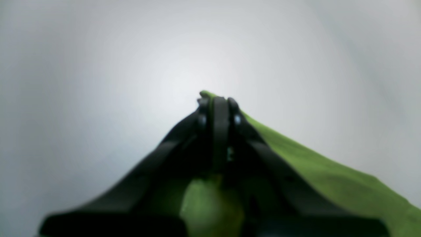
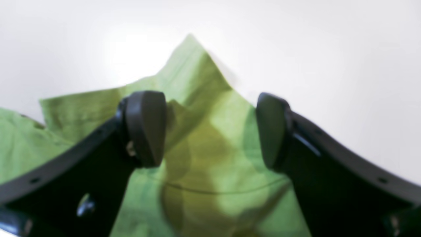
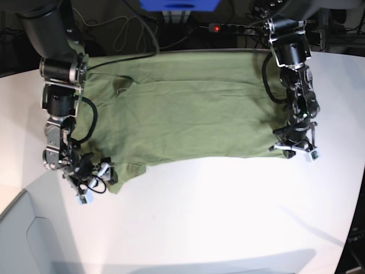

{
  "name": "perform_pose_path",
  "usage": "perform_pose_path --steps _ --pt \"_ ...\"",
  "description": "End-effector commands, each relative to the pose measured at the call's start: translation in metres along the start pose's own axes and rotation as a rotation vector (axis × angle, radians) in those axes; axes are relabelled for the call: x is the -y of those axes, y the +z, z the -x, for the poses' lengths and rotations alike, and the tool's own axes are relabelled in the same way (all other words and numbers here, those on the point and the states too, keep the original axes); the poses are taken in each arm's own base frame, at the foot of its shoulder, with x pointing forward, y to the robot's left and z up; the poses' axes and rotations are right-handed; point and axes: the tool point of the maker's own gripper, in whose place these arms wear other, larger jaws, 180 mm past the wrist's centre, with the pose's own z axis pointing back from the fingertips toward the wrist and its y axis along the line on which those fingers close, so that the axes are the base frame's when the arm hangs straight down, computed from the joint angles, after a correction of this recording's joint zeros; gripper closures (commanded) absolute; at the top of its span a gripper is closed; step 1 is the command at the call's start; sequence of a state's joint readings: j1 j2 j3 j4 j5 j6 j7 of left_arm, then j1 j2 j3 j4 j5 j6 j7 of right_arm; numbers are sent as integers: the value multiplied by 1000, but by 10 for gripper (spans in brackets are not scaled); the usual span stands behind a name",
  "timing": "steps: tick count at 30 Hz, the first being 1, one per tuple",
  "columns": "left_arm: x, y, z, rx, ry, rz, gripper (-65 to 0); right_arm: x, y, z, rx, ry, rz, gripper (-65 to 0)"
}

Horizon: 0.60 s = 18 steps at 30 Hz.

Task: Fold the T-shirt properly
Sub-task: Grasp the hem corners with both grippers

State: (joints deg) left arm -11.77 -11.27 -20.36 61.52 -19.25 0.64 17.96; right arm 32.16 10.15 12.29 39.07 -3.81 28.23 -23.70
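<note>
Lying flat on the white worktop [image 3: 228, 217], the T-shirt [image 3: 188, 114] has its long axis running left to right across the base view, its far edge along the worktop's far rim. One sleeve [image 3: 122, 171] sticks out toward the near side at the left; which end carries the neckline cannot be told.

Near left: right end effector [image 3: 91, 174], low over the sleeve. In the right wrist view its jaws stand wide apart, the two dark pads [image 2: 146, 128] on either side of a rumpled patch of green cloth, with a pointed corner of fabric [image 2: 190, 42] lying beyond them on the bare surface. Nothing is pinched between the pads; whether they touch the cloth cannot be told.

Near right: left end effector [image 3: 295, 145], at the near right corner of the shirt. In the left wrist view its jaws are pressed together on a fold of green cloth, a small tip of which shows past the fingertips [image 1: 219, 102], the rest trailing away to the right.

Far: dark cables [image 3: 131, 34] and a power strip with a red light [image 3: 228, 27] beyond the worktop's far edge, plus a blue object [image 3: 179, 4] at the top of the view. The bare near half of the worktop holds no obstruction between the two arms.
</note>
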Motion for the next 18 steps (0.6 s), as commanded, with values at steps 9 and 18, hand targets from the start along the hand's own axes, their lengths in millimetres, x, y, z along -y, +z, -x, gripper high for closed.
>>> perform_pose_path --steps 9,18 --pt "2 0 -16 33 -7 6 0 -6 0 -19 18 62 -13 0" --pt "6 17 -30 90 -44 24 0 -11 27 -38 124 161 27 0"
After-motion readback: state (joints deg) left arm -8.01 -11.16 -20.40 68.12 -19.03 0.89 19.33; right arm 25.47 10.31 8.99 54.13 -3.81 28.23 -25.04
